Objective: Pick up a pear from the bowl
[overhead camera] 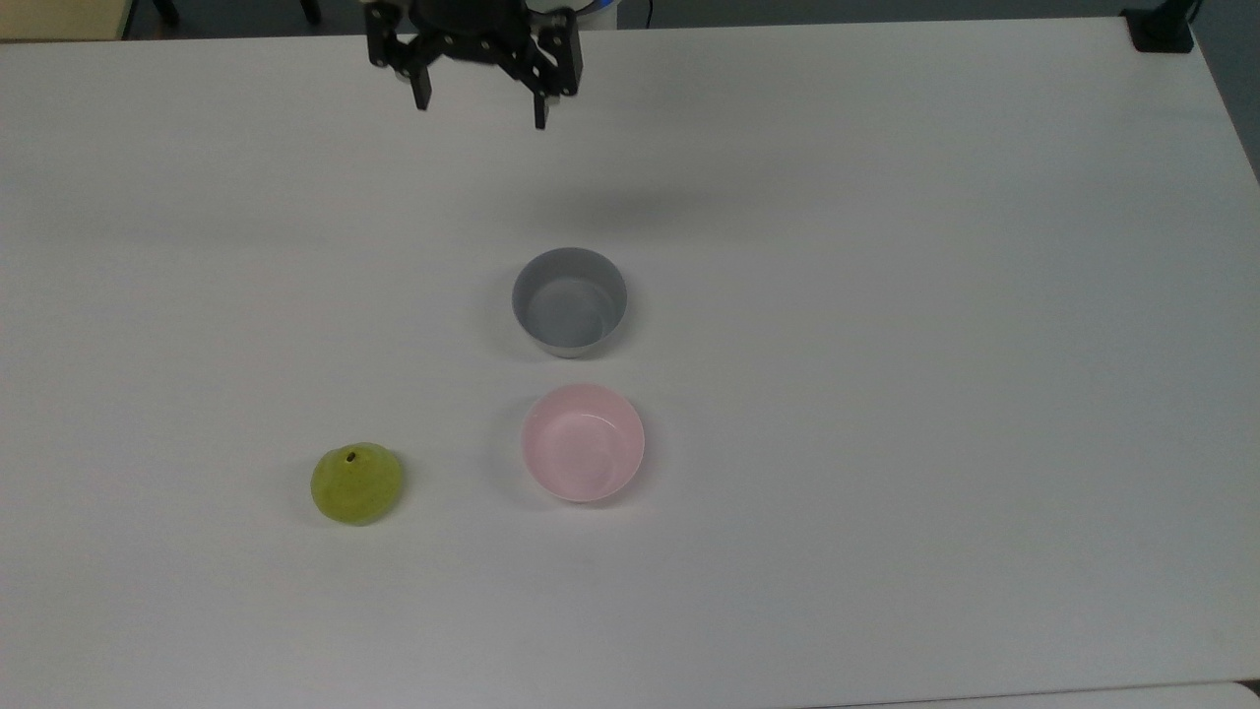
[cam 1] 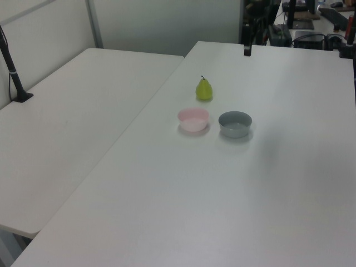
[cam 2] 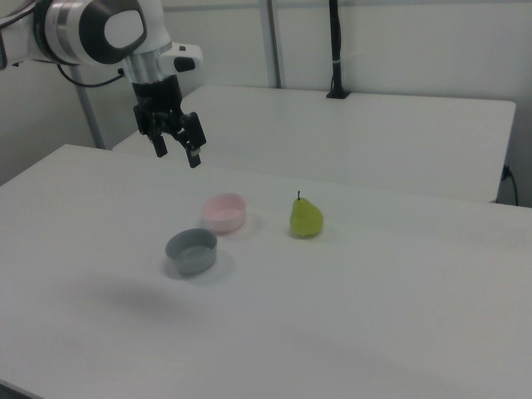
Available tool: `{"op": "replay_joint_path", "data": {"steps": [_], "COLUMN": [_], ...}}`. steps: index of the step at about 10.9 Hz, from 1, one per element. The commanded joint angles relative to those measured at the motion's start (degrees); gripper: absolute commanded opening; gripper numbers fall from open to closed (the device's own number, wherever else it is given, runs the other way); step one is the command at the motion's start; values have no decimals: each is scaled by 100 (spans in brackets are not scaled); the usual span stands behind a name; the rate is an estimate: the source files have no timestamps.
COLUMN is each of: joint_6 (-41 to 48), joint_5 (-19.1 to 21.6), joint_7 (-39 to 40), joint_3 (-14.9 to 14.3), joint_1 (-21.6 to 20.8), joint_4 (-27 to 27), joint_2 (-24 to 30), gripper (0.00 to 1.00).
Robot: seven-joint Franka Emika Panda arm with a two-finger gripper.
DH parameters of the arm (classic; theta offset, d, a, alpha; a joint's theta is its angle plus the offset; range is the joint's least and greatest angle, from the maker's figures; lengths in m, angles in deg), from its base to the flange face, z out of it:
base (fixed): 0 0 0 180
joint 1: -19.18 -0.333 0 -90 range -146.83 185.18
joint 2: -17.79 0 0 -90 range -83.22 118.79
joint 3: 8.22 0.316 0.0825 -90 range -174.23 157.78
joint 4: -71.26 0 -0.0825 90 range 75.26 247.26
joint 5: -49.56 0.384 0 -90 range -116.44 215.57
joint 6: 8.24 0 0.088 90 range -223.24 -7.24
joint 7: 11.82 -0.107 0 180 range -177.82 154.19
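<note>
My claw (overhead camera: 480, 110) hangs at the top edge of the top view, a little left of centre, its two black fingers spread apart with nothing between them. In the right view my claw (cam 2: 175, 153) sits in the upper left of the frame, raised above the counter (cam 2: 399, 316), with my white arm (cam 2: 100, 33) reaching in from the upper left corner.

The pear (overhead camera: 356, 483) stands on the bare counter (overhead camera: 935, 345) in the lower left part of the top view, its dark stem spot facing up. It is outside the bowl, off to the top view's left of it, with open counter between them. In the left view the pear (cam 1: 204, 89) stands upright just above centre, stem up; in the right view the pear (cam 2: 306, 217) is near the middle.

The pink bowl (overhead camera: 583, 442) lies just below centre in the top view and holds nothing. The grey bowl (overhead camera: 569, 300) sits just above it in the frame, near but not touching, also with nothing in it. In the left view the pink bowl (cam 1: 193, 119) and grey bowl (cam 1: 235, 123) sit side by side below the pear. In the right view the pink bowl (cam 2: 225, 212) is left of the pear and the grey bowl (cam 2: 191, 250) lower left of it
</note>
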Motion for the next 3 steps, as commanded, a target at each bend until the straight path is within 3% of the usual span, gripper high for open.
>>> {"op": "replay_joint_path", "data": {"steps": [1,3], "joint_6": [47,47], "joint_5": [210,210], "joint_7": [73,82], "joint_3": [-358,-349], "joint_1": [-169,-160], "joint_4": [214,214], "joint_2": [280,280], "gripper": [100,100]}}
